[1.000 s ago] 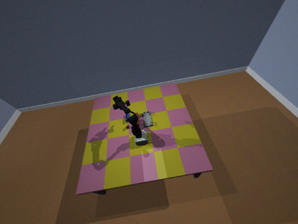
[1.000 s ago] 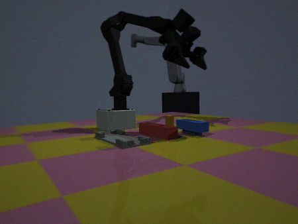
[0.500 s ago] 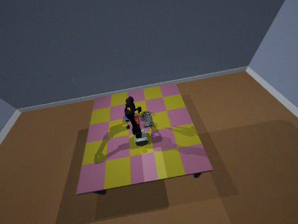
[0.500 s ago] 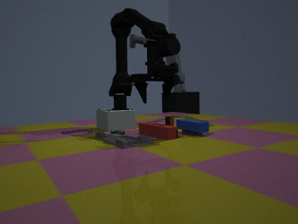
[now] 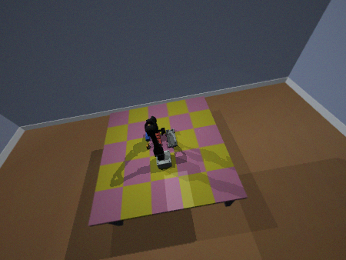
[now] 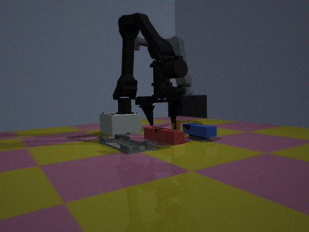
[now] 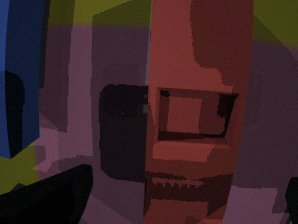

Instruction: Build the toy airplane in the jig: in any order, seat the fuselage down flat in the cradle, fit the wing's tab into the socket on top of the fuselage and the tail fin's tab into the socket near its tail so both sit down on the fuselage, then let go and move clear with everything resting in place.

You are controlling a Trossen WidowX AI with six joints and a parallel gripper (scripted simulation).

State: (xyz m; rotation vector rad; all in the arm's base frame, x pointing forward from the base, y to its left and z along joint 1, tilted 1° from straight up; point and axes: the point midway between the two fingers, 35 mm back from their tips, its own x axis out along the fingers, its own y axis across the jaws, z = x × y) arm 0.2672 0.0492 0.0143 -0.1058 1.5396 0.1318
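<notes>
- Arm (image 6: 128, 62) rises from its base (image 6: 118, 124), folds over, wrist pointing straight down.
- Gripper (image 6: 162, 114) spread wide, empty, fingers straddling the red fuselage (image 6: 164, 135).
- Fuselage lies on the table beside the grey jig (image 6: 128, 143); blue wing (image 6: 200, 130) behind.

Folded over from the pale base (image 6: 120, 124), upper links rising steeply, elbow high, forearm sloping down and outward. Hand (image 6: 163, 114) pointing vertically downward, wrist directly above it. Fingers (image 6: 150, 111) spread wide apart, nothing between them, tips hanging just below the palm.
</notes>
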